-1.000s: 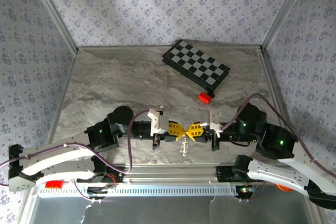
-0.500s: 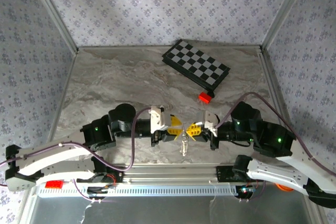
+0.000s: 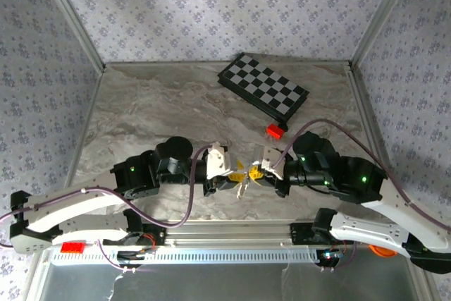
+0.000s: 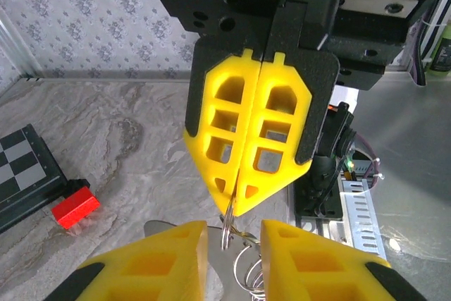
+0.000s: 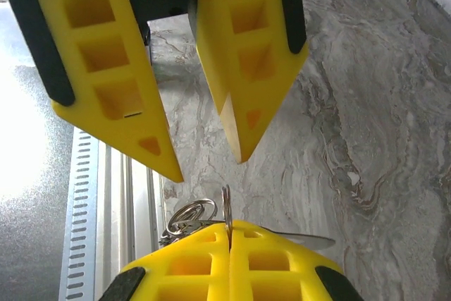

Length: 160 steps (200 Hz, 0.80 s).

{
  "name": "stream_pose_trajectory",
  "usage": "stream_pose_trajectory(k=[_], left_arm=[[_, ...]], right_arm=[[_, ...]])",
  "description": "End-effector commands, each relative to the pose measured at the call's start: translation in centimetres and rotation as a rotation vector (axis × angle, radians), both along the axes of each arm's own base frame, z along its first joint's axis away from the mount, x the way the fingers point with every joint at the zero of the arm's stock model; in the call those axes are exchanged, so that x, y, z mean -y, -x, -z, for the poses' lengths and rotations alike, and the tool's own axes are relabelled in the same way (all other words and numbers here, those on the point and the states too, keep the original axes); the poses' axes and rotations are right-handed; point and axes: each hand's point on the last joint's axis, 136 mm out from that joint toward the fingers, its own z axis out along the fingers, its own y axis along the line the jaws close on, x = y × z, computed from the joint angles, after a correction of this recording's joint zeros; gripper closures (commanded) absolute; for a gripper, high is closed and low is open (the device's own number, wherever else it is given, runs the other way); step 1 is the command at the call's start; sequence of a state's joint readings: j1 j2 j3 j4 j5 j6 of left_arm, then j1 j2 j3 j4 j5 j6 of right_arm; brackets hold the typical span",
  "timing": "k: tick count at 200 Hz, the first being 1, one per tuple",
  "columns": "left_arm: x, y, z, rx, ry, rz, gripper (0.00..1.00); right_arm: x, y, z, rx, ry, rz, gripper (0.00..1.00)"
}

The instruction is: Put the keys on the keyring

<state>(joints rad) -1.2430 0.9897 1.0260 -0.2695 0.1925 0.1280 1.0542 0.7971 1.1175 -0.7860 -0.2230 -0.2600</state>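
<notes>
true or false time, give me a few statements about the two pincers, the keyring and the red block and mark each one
1. The right pincer is shut on the keyring. True.
2. The left pincer is clamped on the keyring too. False: its jaws stand apart, not gripping it.
3. The red block sits on top of the chessboard. False: it lies on the table beside the board's near edge.
4. The two pincers point at each other, tips close together. True.

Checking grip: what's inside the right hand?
A thin edge of the keyring pokes out of the shut right hand; a key shows beside it. The pinched part is covered.
</notes>
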Motion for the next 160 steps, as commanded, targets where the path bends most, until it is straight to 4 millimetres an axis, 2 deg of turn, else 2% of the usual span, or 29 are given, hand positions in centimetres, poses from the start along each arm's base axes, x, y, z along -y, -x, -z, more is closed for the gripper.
stream_pose_trajectory(k=[1,89,160], left_arm=[[0.1,0.1,-0.5,0.022,-0.003,0.010,0.74],[0.6,0.1,-0.4,0.029,0.005,0.016,0.80],[0.9,0.1,-0.3,0.032,0.017,0.022,0.81]], right_arm=[[0.1,0.2,-2.0,0.036,-0.041,-0.013,1.00],[-0.6,1.1,-1.9,0.013,-0.054,-0.059,1.00],[-0.8,1.8,-2.0,0.003,-0.082,-0.089,1.00]])
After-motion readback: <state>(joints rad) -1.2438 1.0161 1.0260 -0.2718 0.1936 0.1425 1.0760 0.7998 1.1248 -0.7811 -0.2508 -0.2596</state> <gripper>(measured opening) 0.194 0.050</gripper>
